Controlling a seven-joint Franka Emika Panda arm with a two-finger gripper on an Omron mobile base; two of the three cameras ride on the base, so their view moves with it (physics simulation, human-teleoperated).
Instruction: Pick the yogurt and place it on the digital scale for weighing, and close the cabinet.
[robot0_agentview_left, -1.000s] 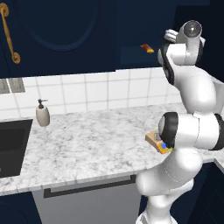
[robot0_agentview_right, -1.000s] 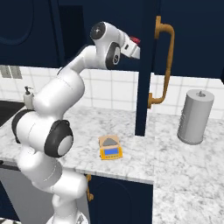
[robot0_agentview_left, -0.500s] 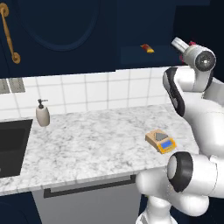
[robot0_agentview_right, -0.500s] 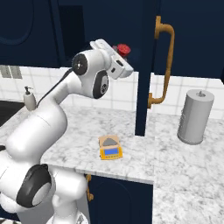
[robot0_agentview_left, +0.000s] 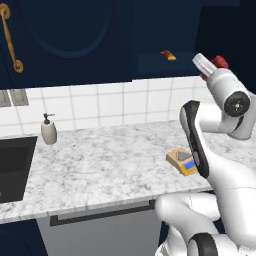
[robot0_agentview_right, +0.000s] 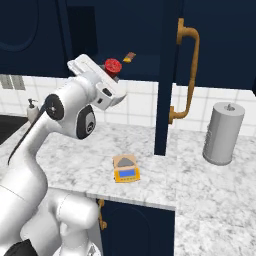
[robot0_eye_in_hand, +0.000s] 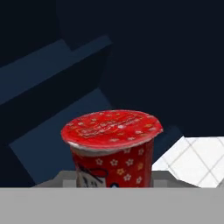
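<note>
The gripper (robot0_agentview_right: 111, 70) grips the tilted yogurt (robot0_eye_in_hand: 111, 146) high by the open cabinet (robot0_agentview_right: 165, 75); the digital scale (robot0_agentview_right: 125, 168) lies well below, near the counter's (robot0_agentview_right: 200, 180) front edge.

A white-and-grey marbled bench (robot0_agentview_left: 100, 165) is seen running beneath a wall of white tiles (robot0_agentview_left: 110, 105). A white soap dispenser (robot0_agentview_left: 48, 131) is stood upright near the tiled wall, just beside a dark sink (robot0_agentview_left: 12, 167) set into the bench. A grey drawer (robot0_agentview_left: 100, 232) with a black bar is fitted below the bench edge. A flat red-and-yellow packet (robot0_agentview_left: 168, 55) is laid on a dark shelf above the tiles. In the right base view, a grey cylindrical canister (robot0_agentview_right: 223, 132) is stood upright on the bench, well apart from the dispenser (robot0_agentview_right: 33, 109).
</note>
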